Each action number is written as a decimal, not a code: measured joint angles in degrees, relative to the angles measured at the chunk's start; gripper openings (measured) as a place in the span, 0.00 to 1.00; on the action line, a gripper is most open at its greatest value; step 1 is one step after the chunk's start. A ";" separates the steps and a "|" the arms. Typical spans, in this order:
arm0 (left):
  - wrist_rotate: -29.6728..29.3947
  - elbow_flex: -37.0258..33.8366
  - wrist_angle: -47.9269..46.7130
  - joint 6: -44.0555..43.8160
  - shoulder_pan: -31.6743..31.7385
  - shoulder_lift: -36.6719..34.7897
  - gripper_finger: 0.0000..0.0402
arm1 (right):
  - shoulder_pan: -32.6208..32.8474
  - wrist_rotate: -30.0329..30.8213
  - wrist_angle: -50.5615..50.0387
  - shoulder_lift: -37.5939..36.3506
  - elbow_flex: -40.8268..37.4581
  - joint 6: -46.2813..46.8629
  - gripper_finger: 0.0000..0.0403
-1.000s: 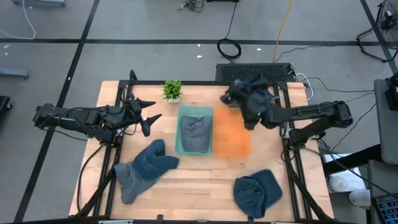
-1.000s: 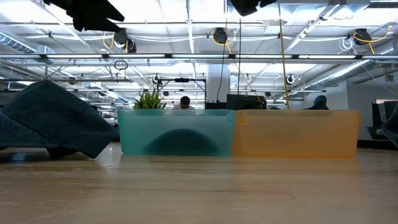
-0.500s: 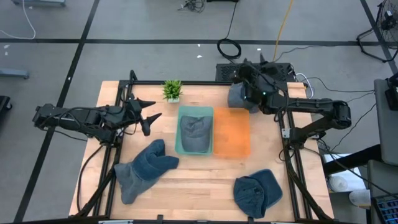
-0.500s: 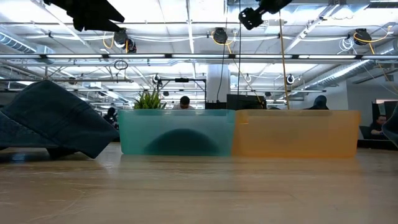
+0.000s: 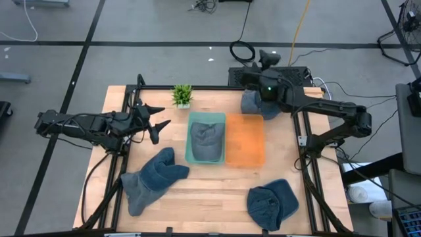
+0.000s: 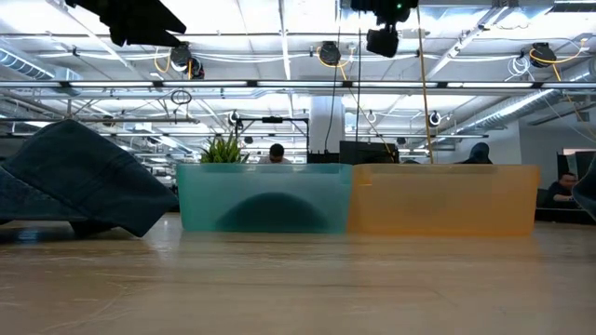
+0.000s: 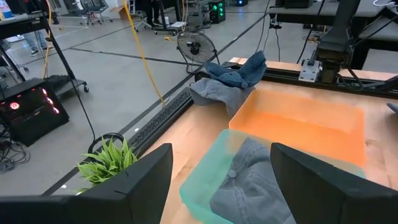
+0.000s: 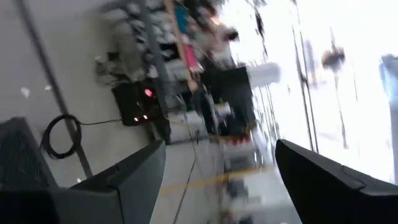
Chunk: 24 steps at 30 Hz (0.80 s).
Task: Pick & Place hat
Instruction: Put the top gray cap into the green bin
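Note:
A blue-grey hat (image 5: pixel 250 105) lies crumpled on the table's far edge, just beyond the orange bin (image 5: pixel 245 139); it also shows in the left wrist view (image 7: pixel 229 82). My right gripper (image 5: pixel 264 64) is raised above and beyond it, open and empty, and faces the room (image 8: pixel 221 186). A grey hat (image 5: pixel 206 139) lies in the teal bin (image 5: pixel 195 120). Two dark blue hats lie on the table, one near left (image 5: pixel 152 178) and one near right (image 5: pixel 272 203). My left gripper (image 5: pixel 160 118) hangs open and empty left of the teal bin.
A small potted plant (image 5: pixel 182 95) stands at the far edge, left of the bins. The two bins stand side by side mid-table. Bare wood lies between the bins and the near edge. In the low view the bins (image 6: pixel 354 197) block the far side.
My right gripper has gone from over the orange bin's far right corner toward the table's far edge and tipped upward. The blue-grey hat, bunched at the gripper a second ago, now lies on the table's far edge beside the orange bin.

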 joint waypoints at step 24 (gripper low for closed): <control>9.46 0.00 -0.05 1.76 0.00 -0.02 0.70 | -8.13 -33.45 -42.60 0.05 0.08 5.23 0.73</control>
